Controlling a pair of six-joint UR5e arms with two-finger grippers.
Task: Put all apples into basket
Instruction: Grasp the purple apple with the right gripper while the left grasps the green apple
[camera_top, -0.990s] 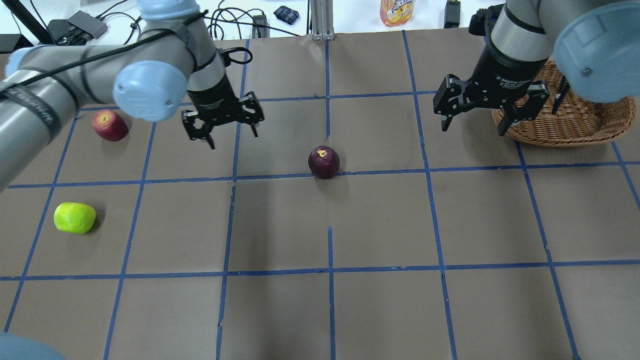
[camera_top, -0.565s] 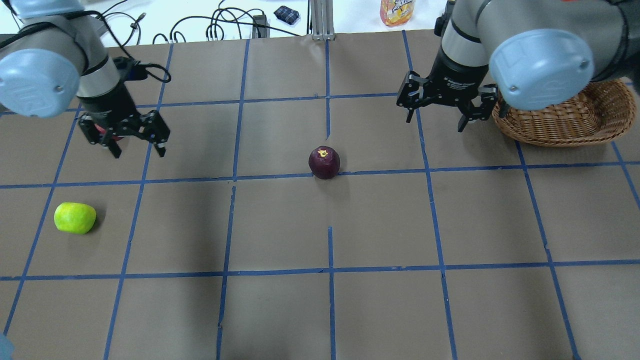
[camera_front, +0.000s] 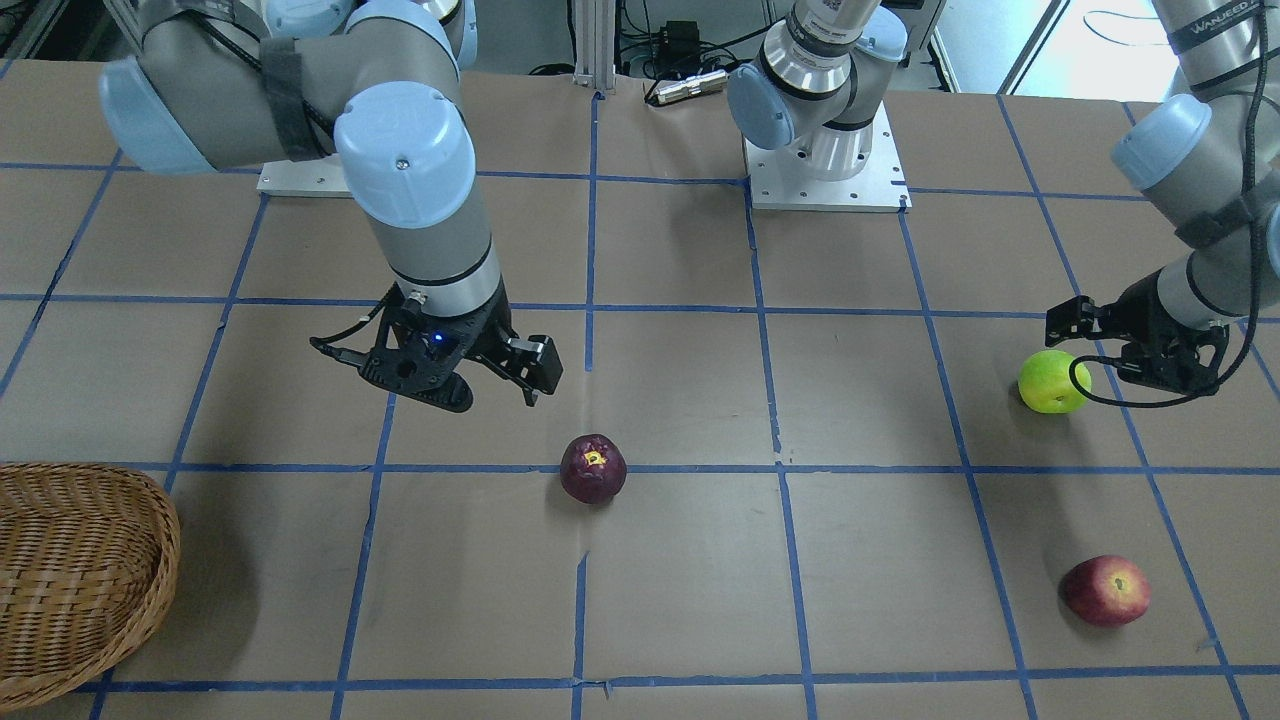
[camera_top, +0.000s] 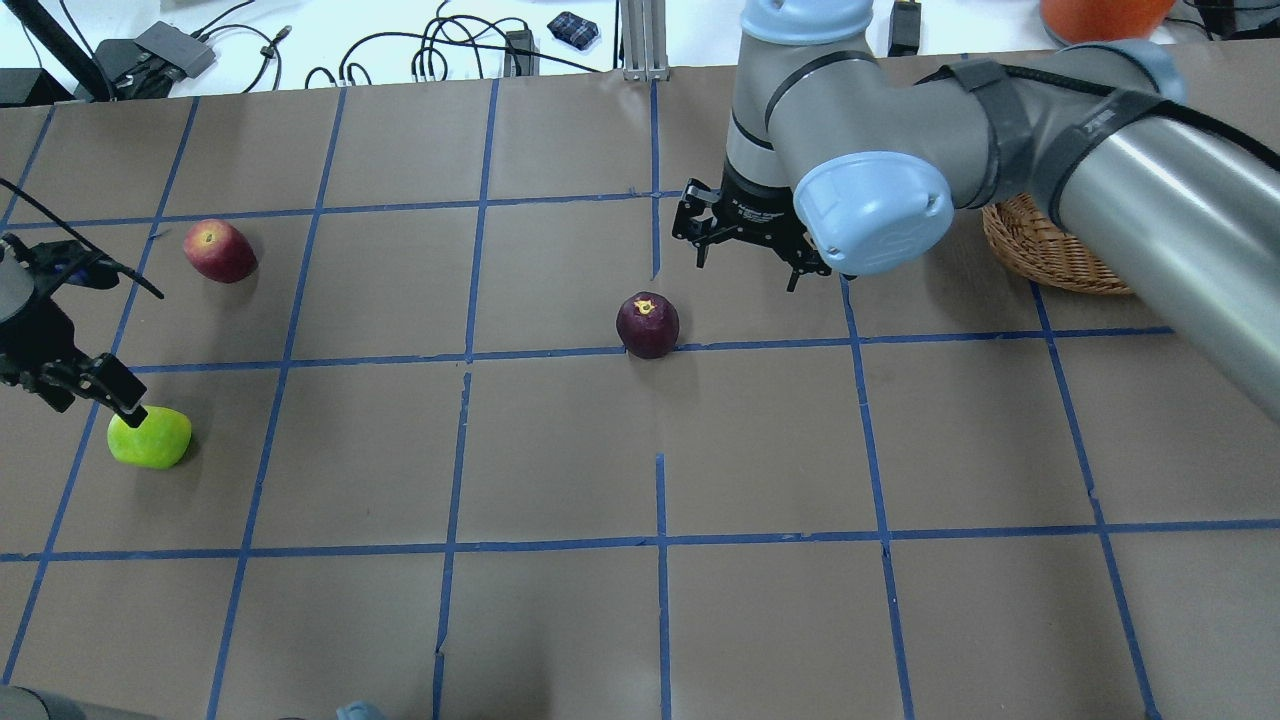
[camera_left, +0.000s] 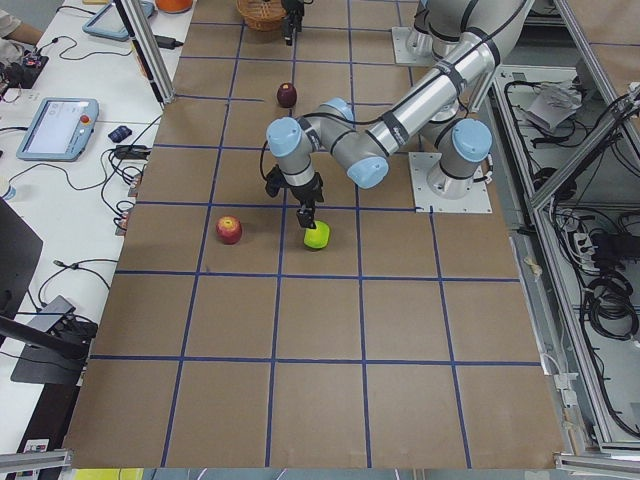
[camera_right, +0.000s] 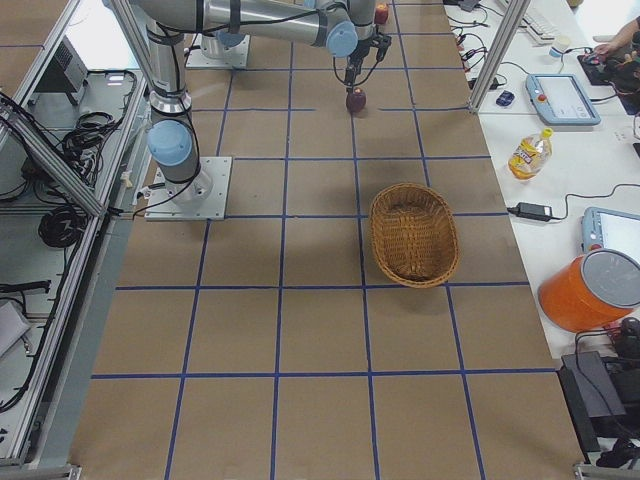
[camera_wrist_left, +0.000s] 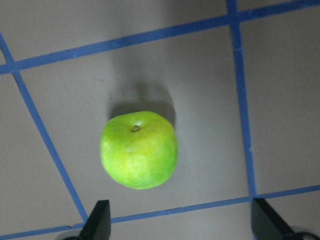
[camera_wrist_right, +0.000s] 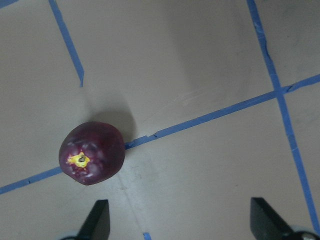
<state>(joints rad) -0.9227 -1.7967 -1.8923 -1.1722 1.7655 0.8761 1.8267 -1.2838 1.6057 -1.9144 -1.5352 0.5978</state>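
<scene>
Done so far: 0 of 3 apples are in the basket (camera_right: 414, 240). It looks empty.
Left to do: all 3 apples must be picked up and carried over, I think.
Green apple (camera_top: 150, 437): sits on the table at the robot's far left, far from the basket.
Red apple (camera_top: 220, 251): sits on the table, a bit past the green apple.
Dark apple (camera_top: 648, 324): sits on a blue line in the middle of the table.
Left gripper (camera_wrist_left: 182, 227): hangs over the green apple with its fingers spread wide, holding nothing.
Right gripper (camera_top: 746, 272): hangs near the dark apple, a little off to one side, fingers spread, holding nothing.
Change from 0.6 s ago: the left gripper went from the red apple to the green apple. The right gripper left the basket and came close to the dark apple. No apple moved.
</scene>
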